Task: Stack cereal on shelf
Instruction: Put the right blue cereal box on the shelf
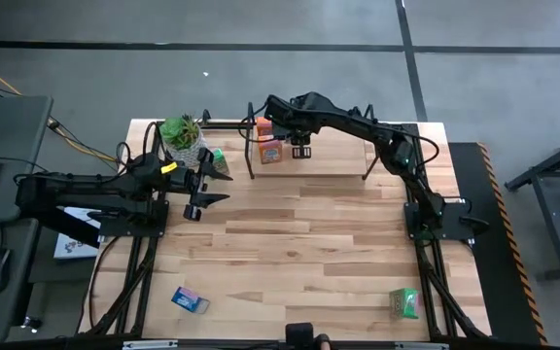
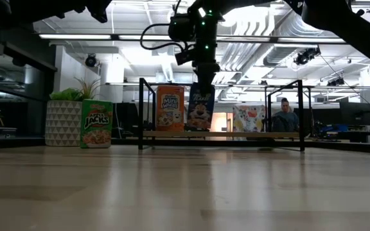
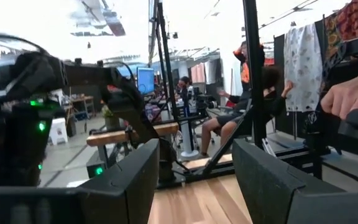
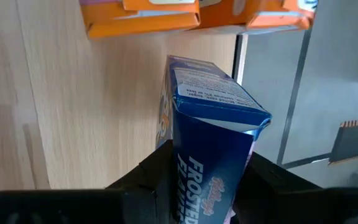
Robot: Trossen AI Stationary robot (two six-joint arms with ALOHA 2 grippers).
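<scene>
Two loose boxes lie near the table's front edge, a blue box [image 1: 190,300] left and a green box [image 1: 405,303] right. Farther back, the left gripper [image 1: 205,187] hovers with fingers apart, beside a green carton [image 2: 96,123] by the plant [image 1: 182,135]. On the shelf [image 2: 220,135] stands an orange box [image 2: 170,108]; the right gripper [image 1: 300,151] has its open fingers around a blue cereal box [image 4: 209,146] just beside it.

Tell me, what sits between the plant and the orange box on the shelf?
A green box stands beside the plant; then bare table up to the orange box, as the low view shows.
</scene>
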